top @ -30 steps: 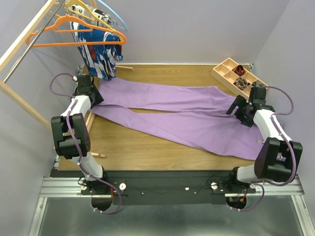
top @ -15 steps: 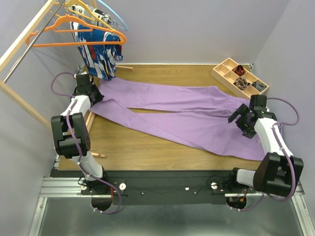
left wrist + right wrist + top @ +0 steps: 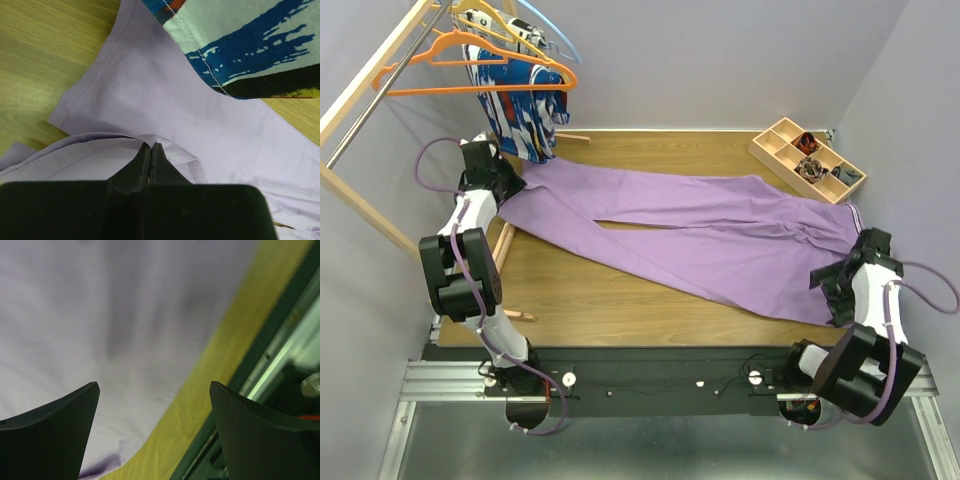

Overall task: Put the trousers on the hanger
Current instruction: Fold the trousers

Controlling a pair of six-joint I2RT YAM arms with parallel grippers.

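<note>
Pale lilac-grey walls (image 3: 720,60) close in a wooden table (image 3: 620,305), with an aluminium frame (image 3: 430,380) running along its near edge, where your two arms are bolted. The wood is a warm oak-grain brown, and much of it is covered by cloth.

Your left claw (image 3: 503,185) sits at the table's far left. In its wrist view the left claw (image 3: 150,147) is pressed together, and a raised fold of hem on the trousers (image 3: 165,105) is pinched at its tips. From that claw the trousers (image 3: 700,235) run flat across the table to your right arm, both legs spread and the white-striped waistband at the far right end.

Above the left claw and further from you, the orange hanger (image 3: 430,92) hangs on a pale wooden rack (image 3: 360,85) in the corner, apart from the trousers. A blue, white and red patterned garment (image 3: 520,110) (image 3: 250,45) hangs just beside the hanger. Its lower edge dangles right in front of the left claw.

Your right claw (image 3: 837,282) is at the near right corner with its fingers spread wide and nothing between them. In its wrist view lilac cloth lies below the right claw (image 3: 153,385), next to a strip of bare wood and the table's edge. Beyond that claw, in the far right corner, a wooden compartment tray (image 3: 780,138) holds small dark items.
</note>
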